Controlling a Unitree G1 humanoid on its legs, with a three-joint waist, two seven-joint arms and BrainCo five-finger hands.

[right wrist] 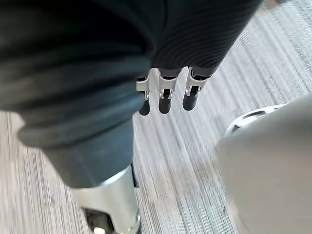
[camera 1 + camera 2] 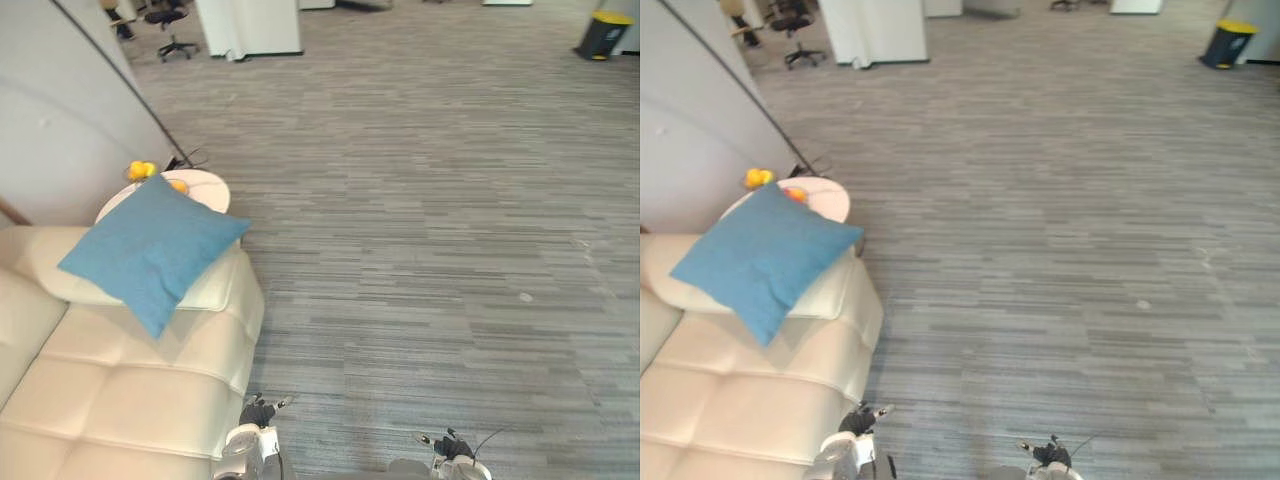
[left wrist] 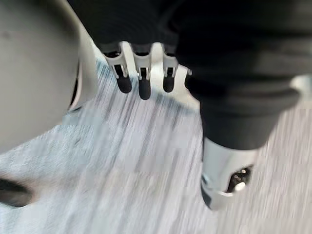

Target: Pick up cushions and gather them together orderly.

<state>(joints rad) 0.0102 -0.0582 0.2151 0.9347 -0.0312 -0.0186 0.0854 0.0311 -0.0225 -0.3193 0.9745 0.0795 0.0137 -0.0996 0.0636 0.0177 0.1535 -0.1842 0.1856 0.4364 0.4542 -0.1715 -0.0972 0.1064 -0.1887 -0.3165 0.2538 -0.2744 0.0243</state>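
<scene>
A blue cushion lay tilted on the cream sofa, probably soft and light, best gripped along an edge; my left hand and right hand hung loose-fingered, empty.

Blue cushion matt woven cloth; cream sofa smooth leather-like.

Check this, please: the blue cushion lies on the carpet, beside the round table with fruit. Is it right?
Not quite. The cushion lies on the armrest of the sofa, not on the carpet, as the left eye view shows. It is indeed beside the round table with fruit.
</scene>
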